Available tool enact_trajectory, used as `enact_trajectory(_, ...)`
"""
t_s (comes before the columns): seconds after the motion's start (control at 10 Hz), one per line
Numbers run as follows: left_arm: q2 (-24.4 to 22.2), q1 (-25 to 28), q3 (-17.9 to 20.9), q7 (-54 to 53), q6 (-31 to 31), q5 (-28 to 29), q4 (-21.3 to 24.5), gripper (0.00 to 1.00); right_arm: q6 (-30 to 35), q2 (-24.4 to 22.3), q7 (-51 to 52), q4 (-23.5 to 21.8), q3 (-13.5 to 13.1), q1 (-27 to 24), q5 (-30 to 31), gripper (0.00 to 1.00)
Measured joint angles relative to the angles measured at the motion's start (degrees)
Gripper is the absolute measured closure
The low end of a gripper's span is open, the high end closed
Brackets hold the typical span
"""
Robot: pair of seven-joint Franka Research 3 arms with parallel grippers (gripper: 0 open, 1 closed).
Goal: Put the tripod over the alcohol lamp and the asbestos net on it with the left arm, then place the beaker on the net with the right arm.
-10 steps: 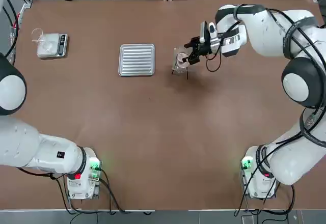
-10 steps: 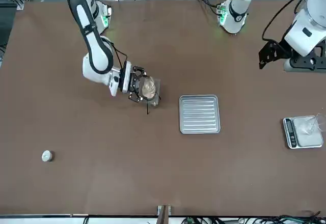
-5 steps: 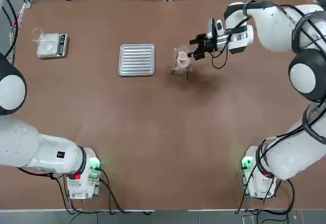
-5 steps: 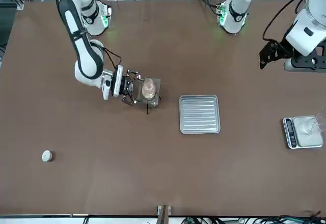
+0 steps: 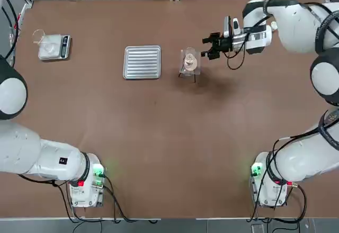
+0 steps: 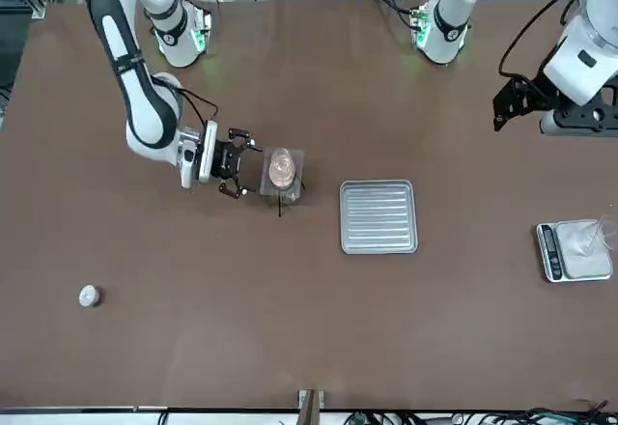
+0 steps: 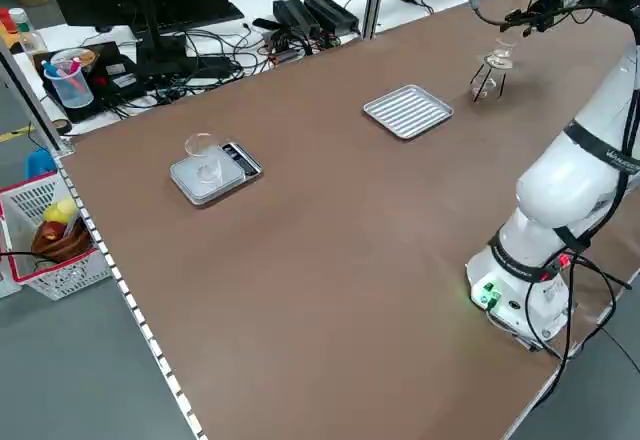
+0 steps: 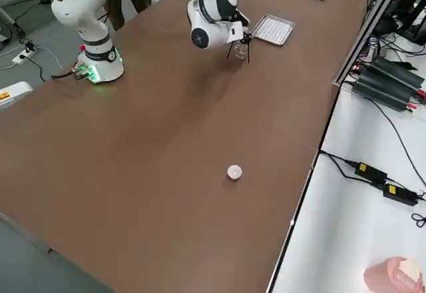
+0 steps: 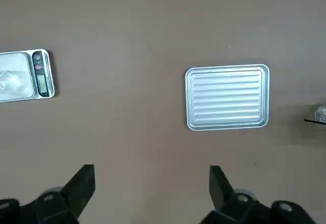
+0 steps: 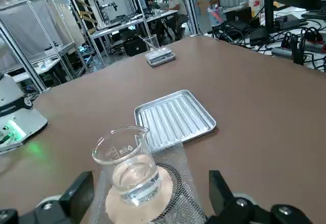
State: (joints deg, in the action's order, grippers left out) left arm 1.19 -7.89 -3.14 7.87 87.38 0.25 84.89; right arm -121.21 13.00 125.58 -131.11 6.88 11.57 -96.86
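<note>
The brown table (image 5: 153, 137) supports the complete layout. The right arm (image 5: 296, 26) extends over its far right portion; the left arm (image 5: 32, 148) is parked at the left side. The right gripper (image 10: 154, 175) is positioned just beside the stacked assembly, its two fingers spread to either side with nothing between them. The left gripper (image 9: 152, 169) is held above the table's left side, its fingers spread and empty. The ribbed silver tray (image 5: 142, 62) lies flat between the scale and the assembly. The scale (image 5: 64, 47) rests at the far left of the table, with the wide clear cup (image 7: 205, 160) on its weighing plate. In the assembly, the asbestos net (image 10: 178, 183) lies on top of the tripod (image 7: 480, 82), whose black wire legs stand on the table. The beaker (image 10: 133, 168) is seated upright on the net, its base over the pale central disc and its rim facing upward. The alcohol lamp (image 7: 488, 88) appears to be beneath the net, among the tripod legs, though the view of it is small and partly obstructed. The small white-topped bottle (image 6: 89, 296) stands alone on the table, well apart from the assembly.
</note>
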Motion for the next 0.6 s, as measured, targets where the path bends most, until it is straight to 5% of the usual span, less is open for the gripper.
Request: enact_trajectory(0.6, 0.00, -0.09, -0.06, 0.00, -0.02, 0.00, -0.14, 0.01, 6.03, -1.95, -5.41, 5.12, 0.01, -8.43, 7.85, 0.00)
